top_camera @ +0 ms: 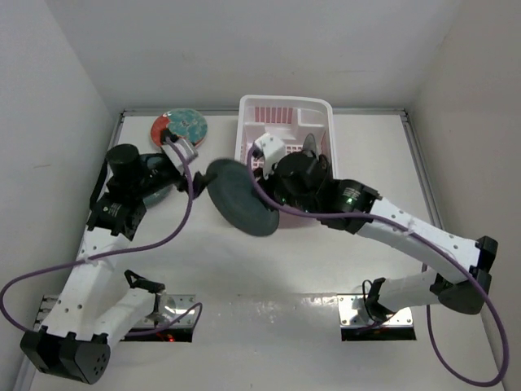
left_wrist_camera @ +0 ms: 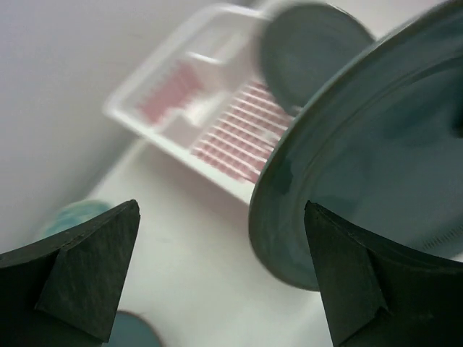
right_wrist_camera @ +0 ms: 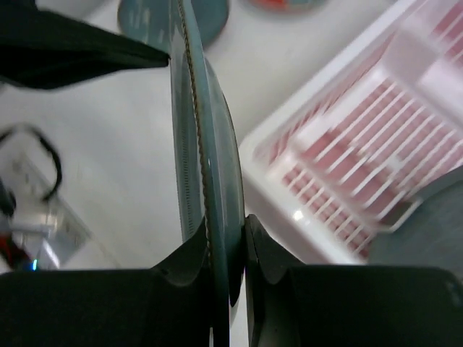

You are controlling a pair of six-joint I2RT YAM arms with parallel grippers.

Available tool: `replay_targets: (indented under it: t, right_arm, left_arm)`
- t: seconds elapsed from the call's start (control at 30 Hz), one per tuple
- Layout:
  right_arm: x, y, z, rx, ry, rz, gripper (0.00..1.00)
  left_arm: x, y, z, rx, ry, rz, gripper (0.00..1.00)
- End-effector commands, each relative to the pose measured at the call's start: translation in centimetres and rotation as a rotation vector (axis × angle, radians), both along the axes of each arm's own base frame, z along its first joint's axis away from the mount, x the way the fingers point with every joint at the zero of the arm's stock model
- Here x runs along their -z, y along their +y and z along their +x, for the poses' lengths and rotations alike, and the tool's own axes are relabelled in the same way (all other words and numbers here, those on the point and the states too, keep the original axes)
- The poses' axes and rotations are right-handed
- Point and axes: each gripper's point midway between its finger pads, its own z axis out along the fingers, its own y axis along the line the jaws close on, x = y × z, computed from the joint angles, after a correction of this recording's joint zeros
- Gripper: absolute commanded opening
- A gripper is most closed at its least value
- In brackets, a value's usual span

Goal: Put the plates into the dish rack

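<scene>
Right gripper (right_wrist_camera: 230, 238) pinched tight on rim of large grey-teal plate (top_camera: 240, 202). Plate held on edge, tilted, at near-left corner of rack (top_camera: 285, 99). Left gripper (left_wrist_camera: 221, 217) spread wide, gripping nothing, just beside that plate. Red plate (top_camera: 183, 126) and teal plate (right_wrist_camera: 213, 18) flat on table, left of rack.

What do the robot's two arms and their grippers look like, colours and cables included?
Both the left arm and the right arm have white shells with black joints. A purple cable loops along each. The right arm shows a small green light. The left gripper and the right gripper have matte black fingers, wedge-shaped on the left.
</scene>
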Motion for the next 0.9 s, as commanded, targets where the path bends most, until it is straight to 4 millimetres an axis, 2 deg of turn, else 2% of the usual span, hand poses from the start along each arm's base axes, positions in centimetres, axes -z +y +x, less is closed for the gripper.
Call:
replay_targets:
  t: [0.0, 0.03, 0.07, 0.1, 0.13, 0.17, 0.2, 0.27, 0.3, 0.33, 0.37, 0.4, 0.43, 0.47, 0.5, 0.53, 0.57, 0.6, 0.63, 0.67, 0.7, 0.73, 0.87]
  right_arm:
    - [-13.1, -2.0, 4.6, 0.24, -0.299, 0.226, 0.0]
    - [-13.7, -3.0, 5.6, 0.305, -0.338, 0.207, 0.0]
    - [-14.5, -3.7, 6.4, 0.341, -0.375, 0.197, 0.0]
    - [-15.3, -5.0, 7.3, 0.41, -0.42, 0.181, 0.0]
    - [-14.8, -6.1, 8.5, 0.482, -0.436, 0.137, 0.0]
    - [-15.2, -7.3, 9.5, 0.532, -0.45, 0.121, 0.0]
    - [-14.4, -8.8, 10.5, 0.583, -0.446, 0.064, 0.0]
    - [-13.2, -9.6, 12.0, 0.647, -0.419, 0.024, 0.0]
    - [-11.2, -11.4, 13.2, 0.7, -0.386, -0.057, 0.0]
    - [-10.3, -11.7, 13.7, 0.716, -0.37, -0.081, 0.0]
    - [-7.8, -11.9, 14.4, 0.728, -0.323, -0.147, 0.0]
    - [-7.2, -12.7, 15.3, 0.759, -0.298, -0.135, 0.0]
    - [-6.6, -12.8, 15.5, 0.76, -0.284, -0.141, 0.0]
    - [-5.0, -12.5, 16.4, 0.77, -0.26, -0.154, 0.0]
    - [-4.7, -12.4, 16.6, 0.769, -0.244, -0.14, 0.0]
    - [-4.4, -12.2, 16.7, 0.771, -0.239, -0.141, 0.0]
    - [-3.4, -12.7, 17.5, 0.797, -0.224, -0.166, 0.0]
    - [-3.4, -12.6, 17.4, 0.815, -0.229, -0.174, 0.0]
    - [-3.5, -12.5, 17.6, 0.825, -0.229, -0.176, 0.0]
    - [-2.4, -12.5, 17.9, 0.831, -0.21, -0.221, 0.0]
    - [-2.8, -12.6, 18.0, 0.855, -0.217, -0.214, 0.0]
    - [-2.4, -12.5, 18.2, 0.862, -0.212, -0.223, 0.0]
    - [-1.1, -12.3, 18.3, 0.908, -0.193, -0.244, 0.0]
  left_arm:
    - [-8.3, 3.8, 4.1, -0.315, -0.175, -0.233, 1.0]
    - [-8.7, 5.3, 5.3, -0.402, -0.188, -0.237, 1.0]
    - [-8.1, 5.7, 6.1, -0.436, -0.174, -0.232, 1.0]
    - [-6.8, 6.1, 7.5, -0.473, -0.146, -0.207, 1.0]
    - [-6.0, 7.3, 8.5, -0.548, -0.131, -0.197, 1.0]
    - [-4.7, 7.7, 9.3, -0.578, -0.108, -0.175, 1.0]
    - [-3.8, 7.9, 9.9, -0.6, -0.088, -0.164, 1.0]
    - [-0.8, 8.2, 11.5, -0.626, -0.046, -0.113, 1.0]
    - [0.0, 8.6, 11.9, -0.634, -0.044, -0.097, 1.0]
    - [0.8, 8.5, 12.8, -0.634, -0.047, -0.098, 1.0]
    - [2.0, 8.7, 13.2, -0.645, -0.039, -0.081, 1.0]
    - [2.7, 8.6, 13.6, -0.645, -0.033, -0.078, 1.0]
    - [2.9, 8.7, 14.2, -0.655, -0.048, -0.083, 1.0]
    - [3.3, 9.4, 14.8, -0.682, -0.05, -0.082, 1.0]
    - [4.9, 9.5, 15.6, -0.698, -0.014, -0.082, 1.0]
    - [5.6, 10.1, 16.1, -0.724, 0.005, -0.091, 1.0]
    - [5.2, 10.9, 16.8, -0.763, 0.008, -0.126, 1.0]
    - [6.4, 11.0, 17.5, -0.78, 0.043, -0.127, 1.0]
    - [6.9, 11.4, 17.8, -0.794, 0.063, -0.129, 1.0]
    - [7.6, 11.4, 18.0, -0.796, 0.091, -0.114, 1.0]
    - [7.7, 11.8, 18.4, -0.806, 0.098, -0.111, 1.0]
    - [9.0, 11.6, 18.6, -0.797, 0.131, -0.096, 1.0]
    - [9.7, 12.2, 19.0, -0.782, 0.138, -0.064, 1.0]
